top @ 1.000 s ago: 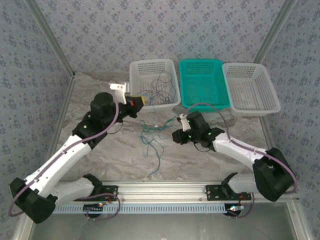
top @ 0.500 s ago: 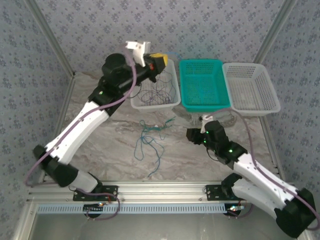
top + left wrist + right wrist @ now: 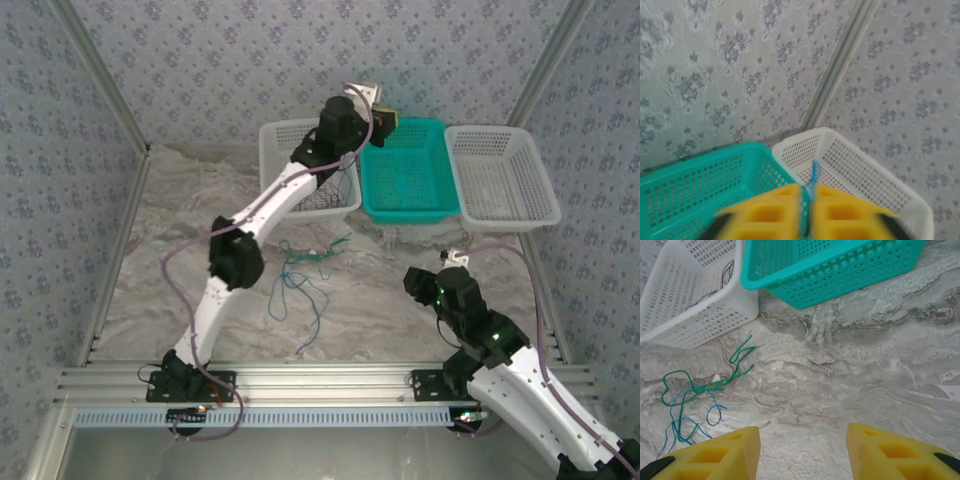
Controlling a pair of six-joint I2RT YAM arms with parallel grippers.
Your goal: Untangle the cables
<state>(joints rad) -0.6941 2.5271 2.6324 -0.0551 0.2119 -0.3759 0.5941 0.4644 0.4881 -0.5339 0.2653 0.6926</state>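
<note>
The cables (image 3: 300,272) lie as a loose green and blue tangle on the table's middle, also at the left of the right wrist view (image 3: 695,390). Dark cables (image 3: 728,269) rest in the left white basket (image 3: 272,140). My left gripper (image 3: 388,122) is raised over the back-left corner of the teal basket (image 3: 410,212). In its wrist view, the left gripper (image 3: 808,189) has its jaws parted by a narrow slit. A thin blue cable (image 3: 815,172) stands in that slit. My right gripper (image 3: 415,280) (image 3: 804,434) is open over bare table, right of the tangle.
A second white basket (image 3: 500,218) sits right of the teal one; the left wrist view shows the white basket (image 3: 865,170) beside the teal basket (image 3: 690,180). Patterned walls and metal posts enclose the table. The right wrist view shows the teal basket (image 3: 840,270) and the left white basket (image 3: 680,305) ahead.
The left arm swung up and right, from beside the left white basket to over the teal one, and its jaws have begun to part. The right arm pulled back towards the near right and opened wider.
</note>
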